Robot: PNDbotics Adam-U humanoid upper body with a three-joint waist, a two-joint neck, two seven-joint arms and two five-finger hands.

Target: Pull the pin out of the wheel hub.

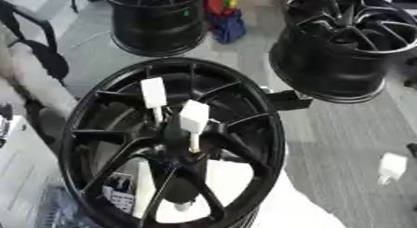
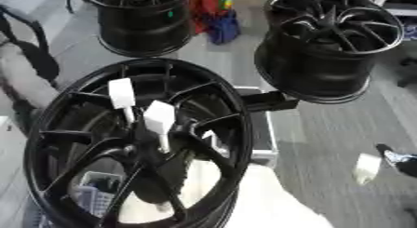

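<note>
a big black wheel hub (image 1: 171, 143) fills the near left of the scene, tipped so its spoked face is turned up toward the camera, and it's clearly the one being worked on. two more black wheels are parked further back on the grey floor: one at the far right (image 1: 346, 41) with its spokes showing, one at the far left (image 1: 155, 20) seen mostly as a barrel. something red and blue (image 1: 224, 17) is bunched between them at the far edge, too muddled to be named. in the near hub, two white-tipped gripper fingers stick up around the centre: one (image 1: 153, 94) slightly further and to the left, the other (image 1: 194, 117) just beside it, nearer the middle, each with a flat white head and a thinner stem running down toward the hub. a third small white piece (image 1: 391, 167), a fingertip of the other gripper, is seen in the air above the floor well off to the near right. both robot hands are caught in both views by their white fingertips, though it can't be said whether the one at the hub is grasping anything. the step is judged to be the reach-in: a hand is already at the hub, and the pin would need to be pinched and drawn out along its length rather than sideways.
</note>
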